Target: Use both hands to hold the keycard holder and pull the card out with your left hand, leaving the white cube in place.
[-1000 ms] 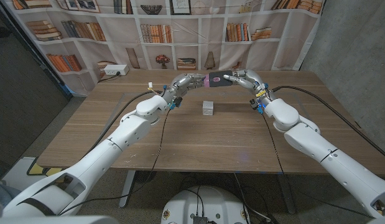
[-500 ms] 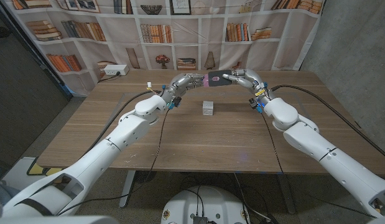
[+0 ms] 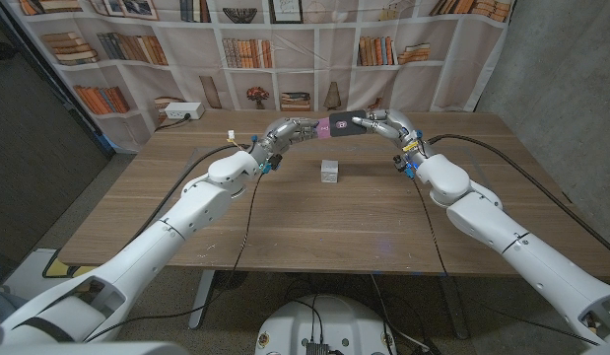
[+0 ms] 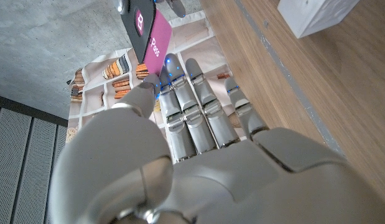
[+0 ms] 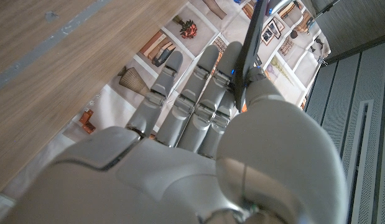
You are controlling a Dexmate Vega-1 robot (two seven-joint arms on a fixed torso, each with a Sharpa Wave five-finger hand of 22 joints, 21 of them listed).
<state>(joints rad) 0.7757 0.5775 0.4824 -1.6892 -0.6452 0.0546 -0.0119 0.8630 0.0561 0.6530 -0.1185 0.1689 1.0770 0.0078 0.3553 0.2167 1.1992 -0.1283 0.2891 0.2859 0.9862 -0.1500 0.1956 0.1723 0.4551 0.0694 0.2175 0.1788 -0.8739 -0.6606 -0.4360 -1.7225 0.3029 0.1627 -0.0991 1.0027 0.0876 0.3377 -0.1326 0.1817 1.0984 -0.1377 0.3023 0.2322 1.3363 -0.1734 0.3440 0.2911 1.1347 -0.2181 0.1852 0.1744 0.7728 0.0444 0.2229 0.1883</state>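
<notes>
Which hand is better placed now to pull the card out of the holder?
The left hand. In its wrist view its fingers already pinch the magenta card, which sticks out of the black holder. The right hand grips the holder's other end, so it should only steady it.

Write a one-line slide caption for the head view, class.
Above the wooden table, left hand pinches the magenta card while right hand holds the dark holder; white cube sits below.

White glossy arm shells, black cables alongside — silver-grey segmented fingers [image 4: 192, 106], blue wrist fittings.
</notes>
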